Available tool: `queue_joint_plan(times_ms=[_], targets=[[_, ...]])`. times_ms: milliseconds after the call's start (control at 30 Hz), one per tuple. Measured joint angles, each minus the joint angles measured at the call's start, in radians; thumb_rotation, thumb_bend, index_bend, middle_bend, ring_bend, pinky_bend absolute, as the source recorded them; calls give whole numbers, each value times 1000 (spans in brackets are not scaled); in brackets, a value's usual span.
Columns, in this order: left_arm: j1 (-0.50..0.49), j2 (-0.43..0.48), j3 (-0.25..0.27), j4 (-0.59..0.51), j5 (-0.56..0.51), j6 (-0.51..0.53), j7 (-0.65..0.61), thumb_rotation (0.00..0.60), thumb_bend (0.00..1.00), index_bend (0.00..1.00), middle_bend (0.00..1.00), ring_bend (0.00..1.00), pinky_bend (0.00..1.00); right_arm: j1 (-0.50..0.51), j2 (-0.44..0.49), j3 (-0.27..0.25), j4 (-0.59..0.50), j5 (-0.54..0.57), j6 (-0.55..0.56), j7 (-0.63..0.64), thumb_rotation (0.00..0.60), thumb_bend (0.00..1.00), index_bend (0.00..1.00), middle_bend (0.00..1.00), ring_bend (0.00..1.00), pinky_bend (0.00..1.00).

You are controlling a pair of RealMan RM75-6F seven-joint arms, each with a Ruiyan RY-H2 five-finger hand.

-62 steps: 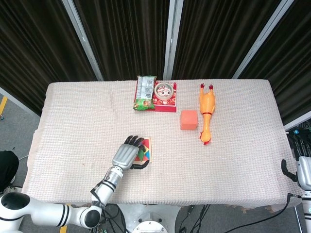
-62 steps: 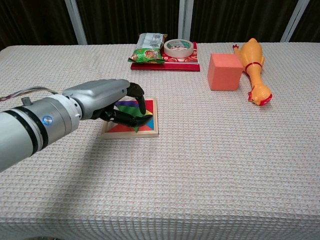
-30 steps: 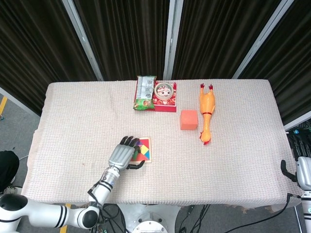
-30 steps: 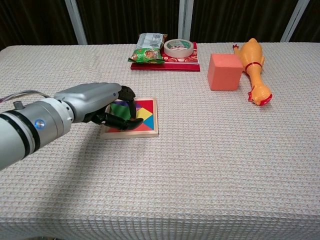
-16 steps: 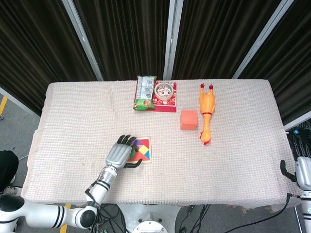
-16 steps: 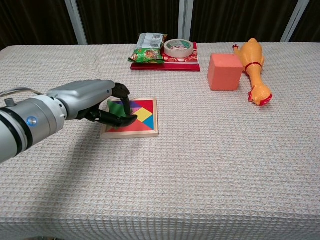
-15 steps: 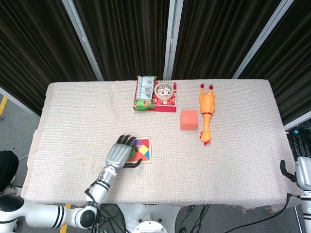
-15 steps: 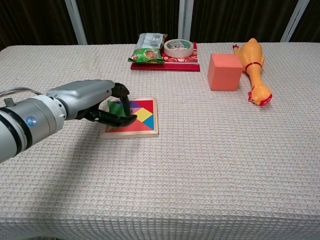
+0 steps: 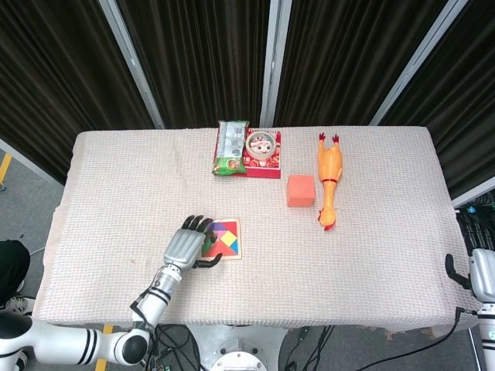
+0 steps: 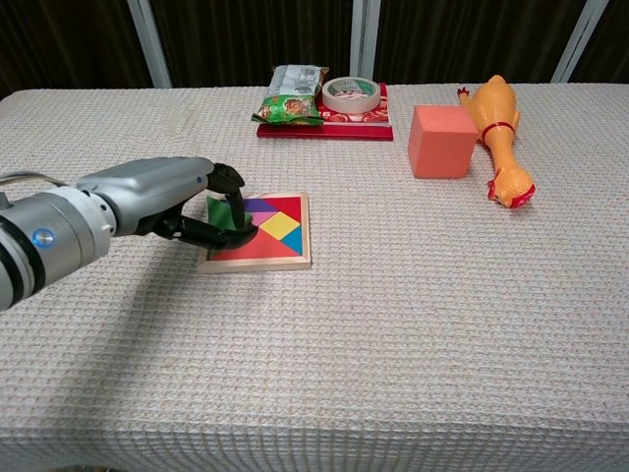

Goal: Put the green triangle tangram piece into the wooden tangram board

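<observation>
The wooden tangram board (image 10: 279, 259) (image 9: 233, 240) lies left of the table's middle with coloured pieces in it. The green triangle (image 10: 220, 211) is tilted up at the board's left end beside a purple piece. My left hand (image 10: 167, 202) (image 9: 184, 246) reaches in from the left, fingers curled over that end. Its dark fingertips (image 10: 236, 200) touch the green triangle and the thumb rests on the board's near side; it grips the piece. My right hand (image 9: 481, 277) shows only partly at the far right edge of the head view, off the table.
An orange cube (image 10: 441, 141) and a rubber chicken (image 10: 496, 133) sit at the back right. A green snack bag (image 10: 293, 94) and a tape roll (image 10: 351, 93) rest on a red box (image 10: 324, 129) at the back centre.
The left hand carried the tilted green triangle to the board's left end and still holds it. Since then the hand has been sliding back to the left, uncovering more of the board.
</observation>
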Motion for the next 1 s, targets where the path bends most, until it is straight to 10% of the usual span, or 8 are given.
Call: queue_joint_plan(times_ms=[1000], targets=[[27, 27, 14, -51, 37, 4, -32, 252, 303, 413, 78, 0, 0, 2, -1, -2, -6, -1, -1, -10, 600, 434, 0, 0, 0, 0]])
